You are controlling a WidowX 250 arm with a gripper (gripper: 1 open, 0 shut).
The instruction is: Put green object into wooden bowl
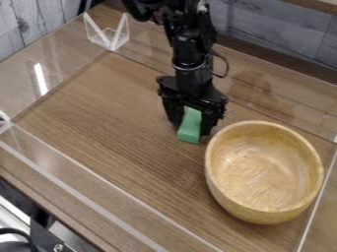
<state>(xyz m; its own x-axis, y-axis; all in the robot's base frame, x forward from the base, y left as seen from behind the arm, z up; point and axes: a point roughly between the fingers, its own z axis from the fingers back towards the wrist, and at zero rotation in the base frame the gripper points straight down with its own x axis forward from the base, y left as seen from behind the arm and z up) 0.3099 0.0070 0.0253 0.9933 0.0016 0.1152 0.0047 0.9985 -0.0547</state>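
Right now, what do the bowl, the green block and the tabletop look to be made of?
Wooden bowl: light tan wood, matte, grain lines visible inside. Green object: uniform bright green, no grain; perhaps painted wood or plastic, cannot tell. Table: dark brown wood-grain surface with a slight sheen; solid wood or laminate is unclear.
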